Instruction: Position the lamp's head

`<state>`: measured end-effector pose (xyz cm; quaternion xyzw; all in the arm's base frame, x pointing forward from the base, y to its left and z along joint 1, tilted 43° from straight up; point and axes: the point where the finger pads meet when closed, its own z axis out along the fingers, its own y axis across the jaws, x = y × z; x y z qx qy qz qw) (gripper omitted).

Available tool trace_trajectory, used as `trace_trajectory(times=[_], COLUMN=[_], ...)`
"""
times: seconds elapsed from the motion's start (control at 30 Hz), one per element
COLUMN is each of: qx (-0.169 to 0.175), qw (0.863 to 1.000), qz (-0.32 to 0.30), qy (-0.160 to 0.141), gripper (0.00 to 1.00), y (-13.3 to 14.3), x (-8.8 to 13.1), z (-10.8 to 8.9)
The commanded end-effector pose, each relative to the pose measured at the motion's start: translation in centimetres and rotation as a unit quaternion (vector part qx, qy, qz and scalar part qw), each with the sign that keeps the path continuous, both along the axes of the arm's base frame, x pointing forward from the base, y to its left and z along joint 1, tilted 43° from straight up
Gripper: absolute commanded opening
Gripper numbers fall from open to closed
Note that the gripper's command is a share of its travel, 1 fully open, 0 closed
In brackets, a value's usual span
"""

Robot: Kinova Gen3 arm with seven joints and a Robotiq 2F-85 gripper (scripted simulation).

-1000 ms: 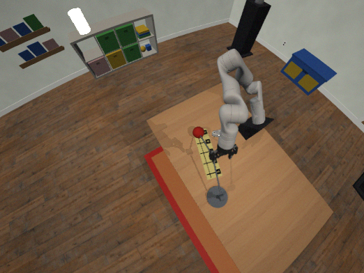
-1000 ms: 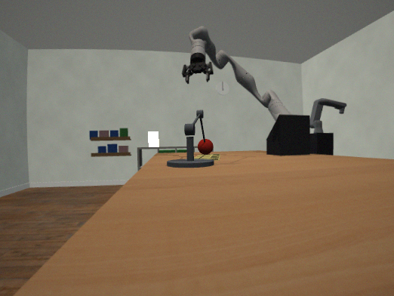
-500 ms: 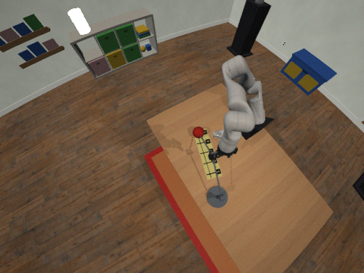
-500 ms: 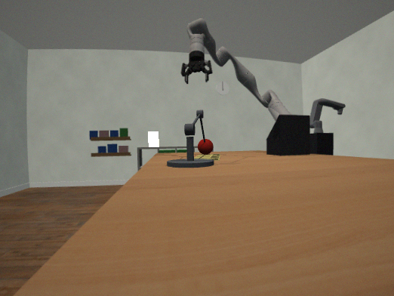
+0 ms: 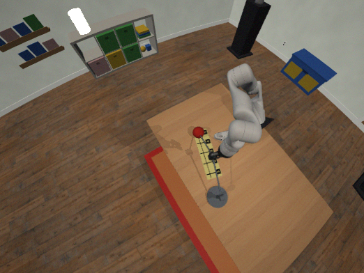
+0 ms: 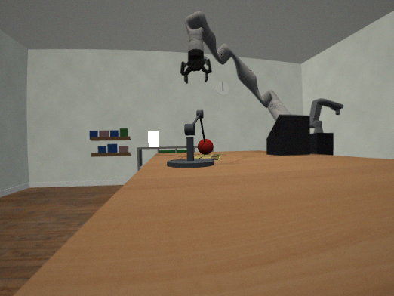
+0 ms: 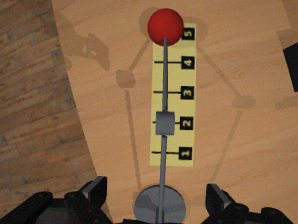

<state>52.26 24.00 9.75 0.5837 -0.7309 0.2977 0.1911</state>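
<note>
My pincer (image 5: 213, 155) (image 6: 195, 81) (image 7: 155, 191) is spread wide with nothing between its tips, high above the lamp (image 6: 189, 147). Across the room, the shelf unit (image 5: 155, 38) has green bins (image 5: 107, 42), a yellow bin (image 5: 116, 59) and a pinkish bin (image 5: 99, 66) in its compartments; I cannot tell what the bins hold. One open compartment has stacked yellow and blue things (image 5: 142, 30), the one below it a yellow ball (image 5: 143, 49) and something blue (image 5: 148, 47). The lamp stands on the bench (image 5: 265, 195) (image 6: 226, 211) (image 7: 220, 130), its post upright on a round base (image 5: 217, 197) (image 6: 190, 163) (image 7: 172, 201). From above, its long axis runs from the base along the numbered strip (image 5: 210, 170) (image 7: 172, 107), pointing toward mark 5; the red head (image 5: 198, 132) (image 6: 205, 146) (image 7: 165, 27) is at that end, beside the 5, just above the bench

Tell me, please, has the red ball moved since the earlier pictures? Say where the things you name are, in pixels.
No. In the top view, the red ball (image 5: 198, 132) (image 6: 205, 146) (image 7: 165, 27) keeps its place beside the strip's far end (image 5: 205, 131) (image 7: 190, 26).
</note>
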Motion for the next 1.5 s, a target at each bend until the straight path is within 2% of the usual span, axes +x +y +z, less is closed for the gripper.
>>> trace_trajectory(times=[0.0,0.07,0.57,1.47], qx=[-0.015,-0.015,-0.019,-0.017], qw=[1.0,1.0,1.0,1.0], qz=[0.001,0.001,0.004,0.006], qy=[0.004,0.004,0.009,0.007], gripper=[1.0,1.0,1.0,1.0], y=[0.5,0.5,-2.3,-6.2], x=[-0.1,-0.1,-0.2,0.2], z=[-0.7,-0.7,-5.2,-9.5])
